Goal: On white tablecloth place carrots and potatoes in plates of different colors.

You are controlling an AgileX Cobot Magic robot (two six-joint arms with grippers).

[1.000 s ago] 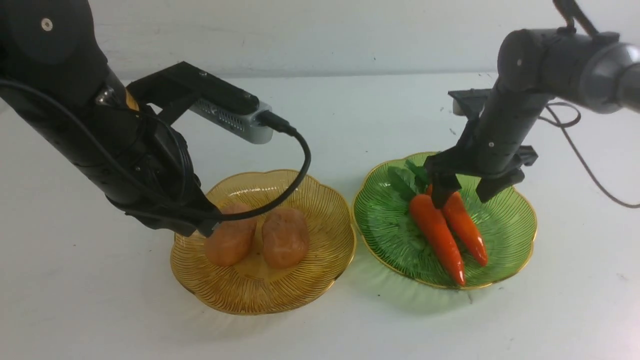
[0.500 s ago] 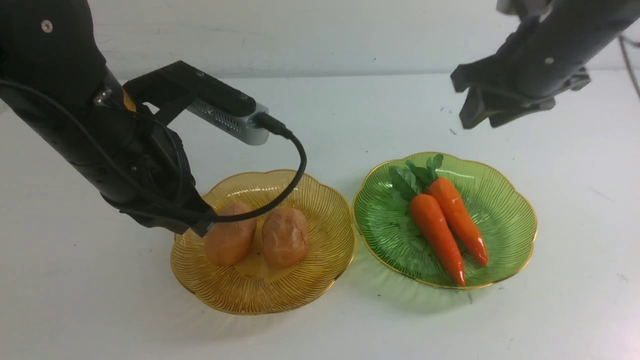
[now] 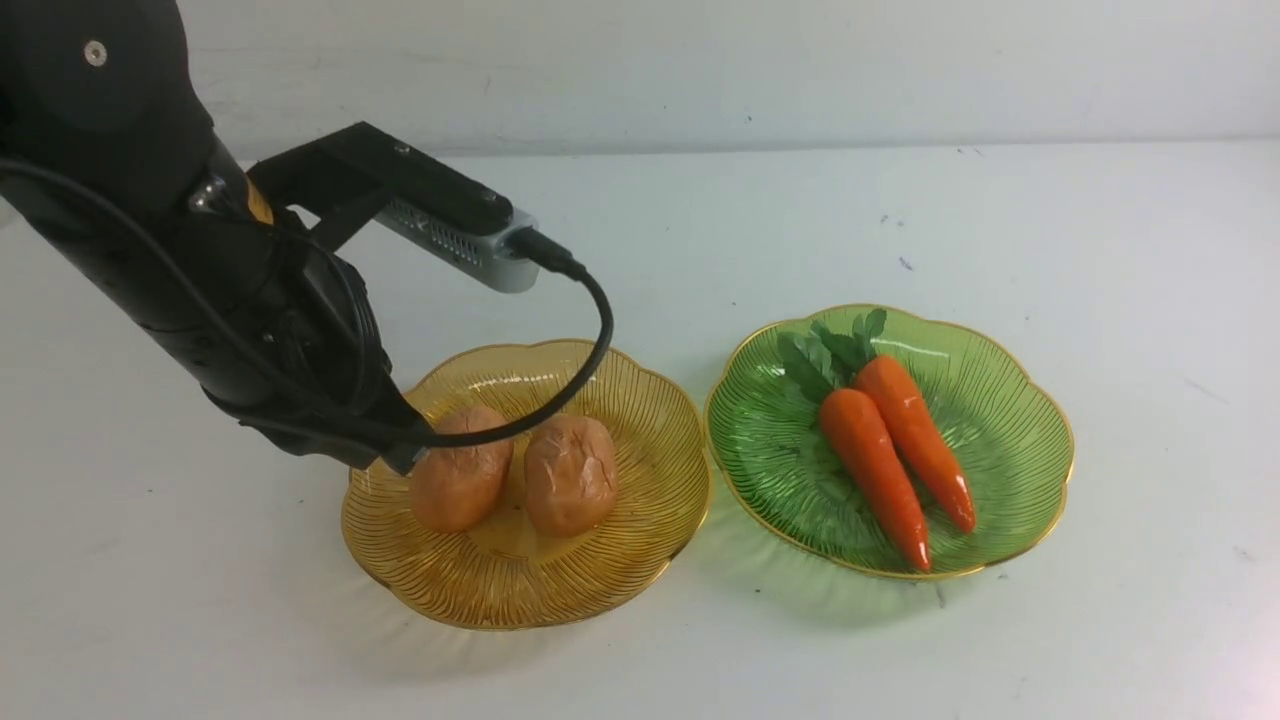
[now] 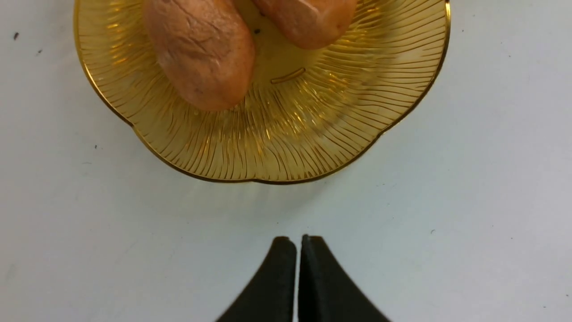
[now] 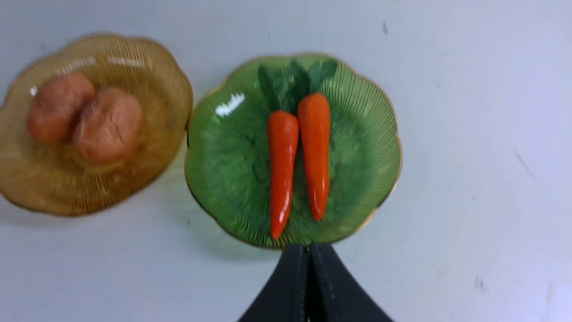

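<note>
Two orange carrots (image 3: 895,440) with green tops lie side by side in the green plate (image 3: 1030,440) on the white tablecloth (image 3: 700,230). Two tan potatoes (image 3: 515,472) lie in the amber plate (image 3: 640,480) to its left. My left gripper (image 4: 298,239) is shut and empty, over bare cloth beside the amber plate (image 4: 357,112); in the front view its arm (image 3: 250,320) hides the tips. My right gripper (image 5: 308,247) is shut and empty, high up, off to the side of the green plate (image 5: 366,147); it is out of the front view.
The left wrist camera and its black cable (image 3: 590,330) hang over the back of the amber plate. A pale wall (image 3: 700,70) bounds the table's far edge. Small dark specks (image 3: 905,263) mark the cloth.
My right arm has lifted away from the carrots and left the front view, its jaws now closed. The carrots stay in the green plate. The left arm has barely moved.
</note>
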